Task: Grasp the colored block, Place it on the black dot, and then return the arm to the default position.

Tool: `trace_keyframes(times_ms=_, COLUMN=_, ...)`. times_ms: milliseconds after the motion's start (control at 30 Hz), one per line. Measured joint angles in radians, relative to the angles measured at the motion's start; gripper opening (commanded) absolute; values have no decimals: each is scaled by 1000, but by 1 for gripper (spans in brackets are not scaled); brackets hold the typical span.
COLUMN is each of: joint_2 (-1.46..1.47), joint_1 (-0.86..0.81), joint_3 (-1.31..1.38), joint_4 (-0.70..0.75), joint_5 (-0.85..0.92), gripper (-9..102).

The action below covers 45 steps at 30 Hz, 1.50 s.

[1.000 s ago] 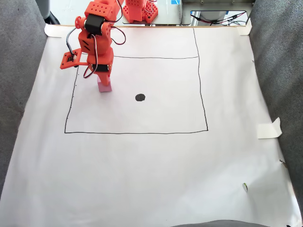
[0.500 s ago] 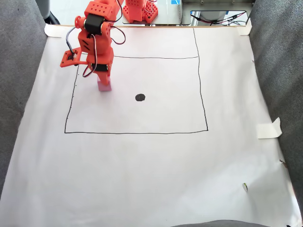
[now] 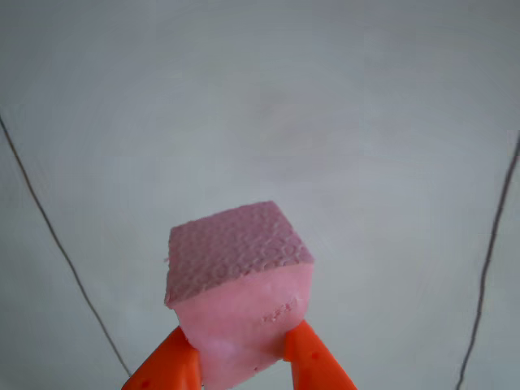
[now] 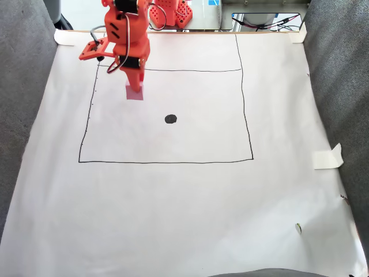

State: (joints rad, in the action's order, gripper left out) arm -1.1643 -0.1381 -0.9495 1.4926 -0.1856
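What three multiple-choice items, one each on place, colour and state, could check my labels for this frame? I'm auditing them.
1. In the fixed view, where is the colored block relative to the black dot?
A. Up and to the left
B. Directly on it
C. Down and to the right

2. What colour are the pincer fingers?
A. Blue
B. Orange
C. Black

3. What is the pincer doing?
A. Open beside the block
B. Shut on nothing
C. Shut on the block

Answers:
1 A: the block sits nearer the upper left corner of the drawn rectangle.
2 B: the other view shows both fingers bright orange.
3 C: a finger presses each side of the pink cube.
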Motion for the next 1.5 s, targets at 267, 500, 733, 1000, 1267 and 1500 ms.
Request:
trace_keyframes(times_ms=267, joint_2=-2, joint_1=66, joint_3=2, joint_4=71, joint_5=-118, gripper=0)
trace_keyframes(times_ms=500, joint_2=25, joint_1=127, joint_3=91, joint_4=170, joint_5=-196, gripper=0)
trace_keyframes(times_ms=733, joint_2=210, joint_1=140, joint_3=287, joint_4=199, joint_5=-210, gripper=0)
trace_keyframes(times_ms=1000, joint_2=365, joint_1=150, joint_3=445, joint_4=121, joint_5=-210, gripper=0)
trace_keyframes(times_ms=1267, joint_2=477, joint_1=209, joint_3=597, joint_4=121, joint_5=-242, gripper=0)
trace_keyframes(times_ms=1500, joint_2=480, joint_1=232, joint_3=603, joint_4=129, joint_5=-255, gripper=0)
